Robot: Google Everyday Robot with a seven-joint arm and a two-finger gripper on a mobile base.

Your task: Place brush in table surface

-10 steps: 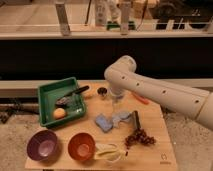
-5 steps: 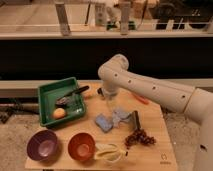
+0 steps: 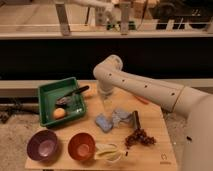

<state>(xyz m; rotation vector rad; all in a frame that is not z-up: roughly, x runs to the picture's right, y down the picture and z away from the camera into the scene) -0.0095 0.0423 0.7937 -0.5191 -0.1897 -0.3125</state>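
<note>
The brush (image 3: 73,95) lies across the green tray (image 3: 48,118), its greyish head inside the tray and its black handle reaching over the tray's right rim. My gripper (image 3: 106,103) hangs down from the white arm (image 3: 145,87) over the light-brown table surface (image 3: 152,149), just right of the tray and of the handle's tip. It does not touch the brush.
An orange ball (image 3: 59,113) lies in the tray. A purple bowl (image 3: 44,145), an orange bowl (image 3: 81,146) and a pale dish (image 3: 108,152) stand along the front. A blue sponge (image 3: 103,122) lies in front of the gripper; a short dark bar (image 3: 135,119), grapes (image 3: 139,136) and an orange-red stick (image 3: 141,100) lie right of the gripper.
The arm has moved slightly left, bringing the gripper a little nearer to the tray's right rim. The brush and other items have not moved.
</note>
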